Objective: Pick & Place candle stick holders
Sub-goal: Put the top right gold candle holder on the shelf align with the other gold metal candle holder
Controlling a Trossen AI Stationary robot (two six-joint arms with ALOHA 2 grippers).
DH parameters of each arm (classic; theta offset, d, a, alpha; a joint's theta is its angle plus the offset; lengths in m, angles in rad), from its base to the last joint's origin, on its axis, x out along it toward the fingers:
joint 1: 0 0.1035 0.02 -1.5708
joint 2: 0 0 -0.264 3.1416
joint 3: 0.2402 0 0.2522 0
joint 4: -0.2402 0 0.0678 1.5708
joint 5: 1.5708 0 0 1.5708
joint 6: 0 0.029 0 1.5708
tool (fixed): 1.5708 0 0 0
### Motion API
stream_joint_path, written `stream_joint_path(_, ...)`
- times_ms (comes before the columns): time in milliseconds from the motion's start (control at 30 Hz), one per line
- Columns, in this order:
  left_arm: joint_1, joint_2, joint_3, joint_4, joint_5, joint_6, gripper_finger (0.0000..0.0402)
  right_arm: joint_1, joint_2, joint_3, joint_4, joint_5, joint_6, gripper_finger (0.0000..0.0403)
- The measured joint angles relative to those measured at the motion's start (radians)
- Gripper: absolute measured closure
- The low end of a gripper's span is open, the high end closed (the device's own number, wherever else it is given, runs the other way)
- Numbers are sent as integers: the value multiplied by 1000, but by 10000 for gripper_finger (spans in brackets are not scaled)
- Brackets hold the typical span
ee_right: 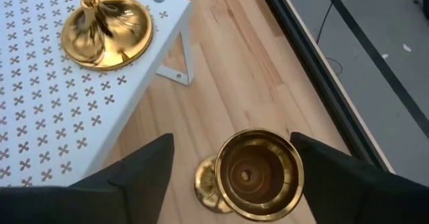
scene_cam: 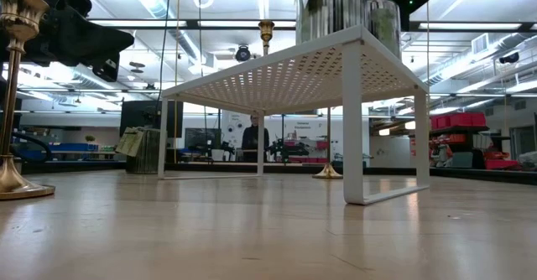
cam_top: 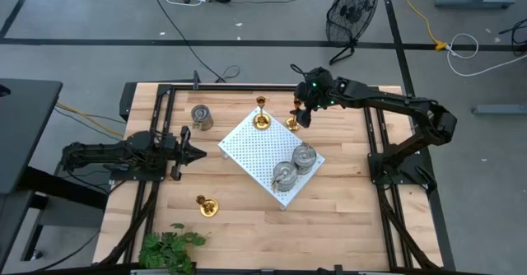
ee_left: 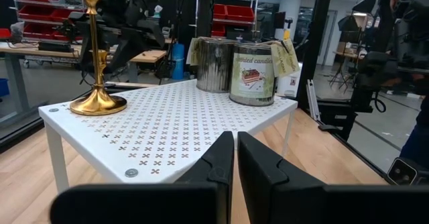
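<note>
The right gripper hangs over a shiny brass candle stick holder with a round cup standing on the counter, its dark fingers spread either side of the cup, not touching it. In the high view this sits upper centre. Beside it the white perforated square board carries a second brass holder and two squat silver-grey cylindrical tins; one label reads "scented candle". A third tin stands upper left, a third brass holder lower left. The left gripper waits at left, fingers pressed together. The pale wood-plank counter stands on grey floor; red bins line workshop shelves
</note>
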Motion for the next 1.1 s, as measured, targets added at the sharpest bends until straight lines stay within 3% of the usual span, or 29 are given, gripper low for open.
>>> stream_joint_path(433,0,0,0,0,0,0,376,0,0,0,7,0,0,198)
stream_joint_path(1100,0,0,0,0,0,0,376,0,0,0,8,0,-1,255)
